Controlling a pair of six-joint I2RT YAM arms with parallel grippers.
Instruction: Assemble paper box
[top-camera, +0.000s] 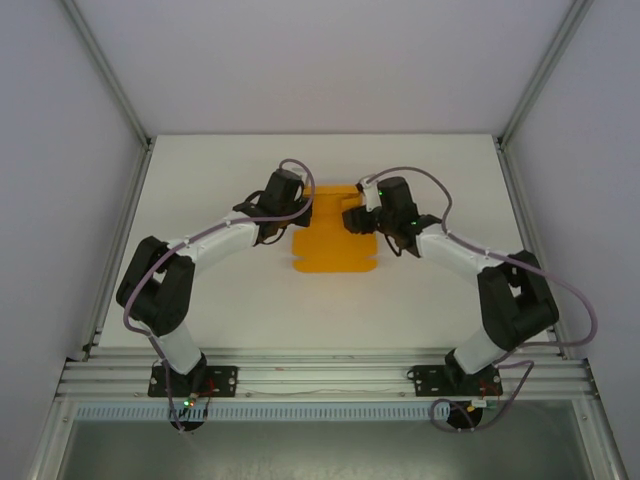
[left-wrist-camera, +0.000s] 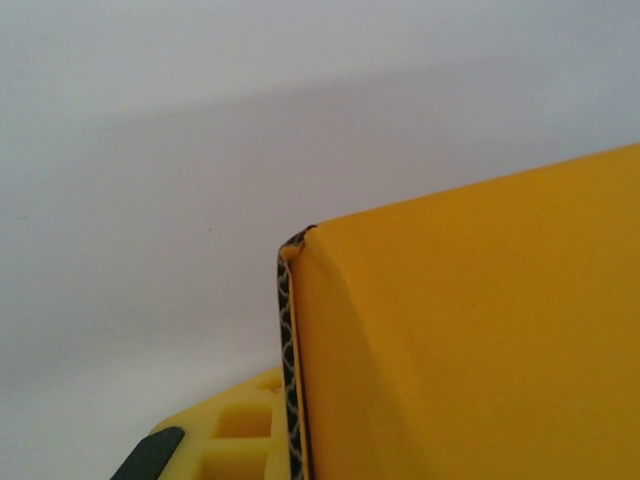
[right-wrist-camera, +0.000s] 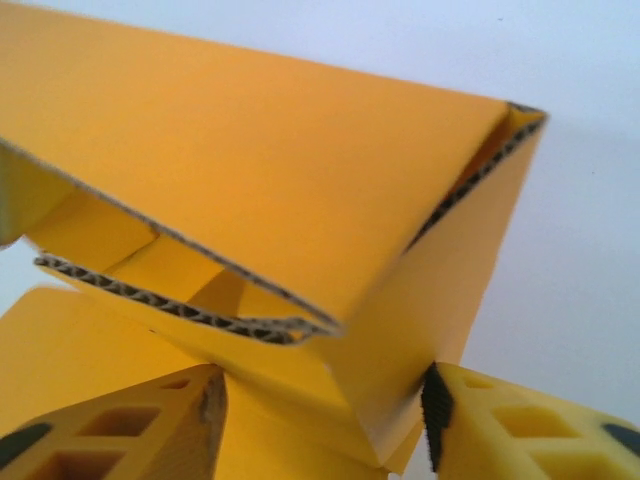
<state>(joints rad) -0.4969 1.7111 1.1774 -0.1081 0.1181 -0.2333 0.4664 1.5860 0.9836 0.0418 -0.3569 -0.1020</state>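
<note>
Out near the middle of the table (top-camera: 220, 300), find the paper box (top-camera: 335, 250): half folded, light, thin, easy to crush, nothing seen inside. Hold by stiff folded edges, like the left gripper (left-wrist-camera: 285, 430) pinched tight on one wall. Hard to tell for the right gripper (right-wrist-camera: 322, 400), spread apart round a folded corner: squeezing or just touching.
</note>
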